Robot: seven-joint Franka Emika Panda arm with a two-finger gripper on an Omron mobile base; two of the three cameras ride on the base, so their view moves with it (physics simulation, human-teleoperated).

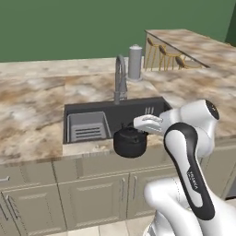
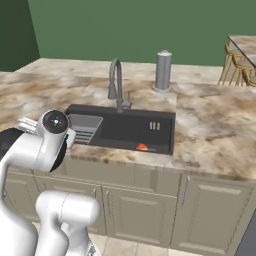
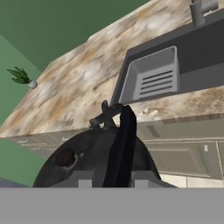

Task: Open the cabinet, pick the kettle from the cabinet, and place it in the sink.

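Gripper [image 3: 112, 179] pinching kettle [image 1: 130, 142] handle, over sink [image 1: 83, 110] front edge; arm lettering unreadable

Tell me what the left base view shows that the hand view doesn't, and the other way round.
Left base view alone: the tall curved metallic faucet at full height, a grey cylindrical canister behind it, wooden bar stools by the far counter, and the white arm carrying the kettle in front of the counter edge.

Hand view alone: a small potted green plant on the far counter, and the kettle's arched handle running between the jaws.

Both: the small squat round black kettle, the dark grey rectangular sink with its grey ribbed rack, the marbled countertop.
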